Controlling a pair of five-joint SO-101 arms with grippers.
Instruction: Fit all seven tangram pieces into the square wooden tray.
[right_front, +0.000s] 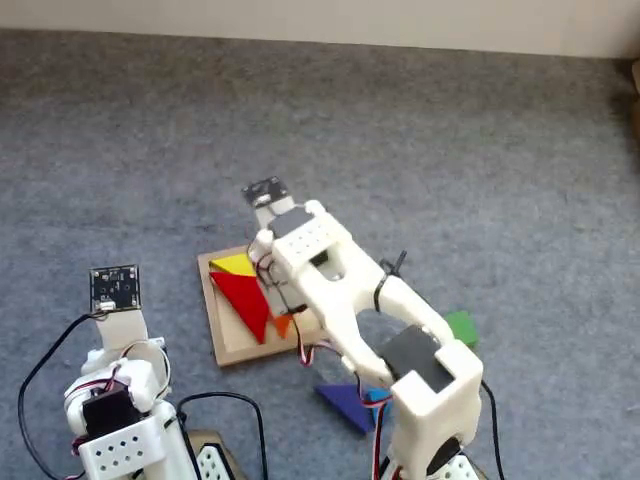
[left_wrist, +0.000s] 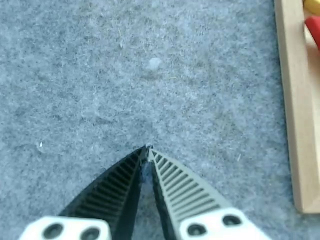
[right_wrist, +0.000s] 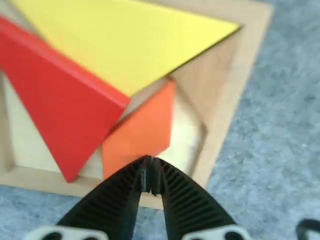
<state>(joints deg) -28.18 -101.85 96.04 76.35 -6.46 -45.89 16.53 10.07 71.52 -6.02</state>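
The square wooden tray (right_front: 250, 351) lies on the carpet under the right arm. In it are a yellow triangle (right_front: 232, 265), a red triangle (right_front: 245, 300) and a small orange piece (right_front: 283, 323). In the right wrist view my right gripper (right_wrist: 149, 165) is shut, its tips right at the edge of the orange piece (right_wrist: 142, 132), beside the red triangle (right_wrist: 60, 105) and yellow triangle (right_wrist: 120, 45). My left gripper (left_wrist: 147, 150) is shut over bare carpet, with the tray's rim (left_wrist: 295, 100) off to one side. A blue piece (right_front: 345, 400) and a green piece (right_front: 462, 325) lie outside the tray.
Grey carpet covers the whole floor. The right arm (right_front: 400, 340) stretches over the tray's near corner and hides part of it. The left arm (right_front: 110, 400) stands at the near left with its cables beside it.
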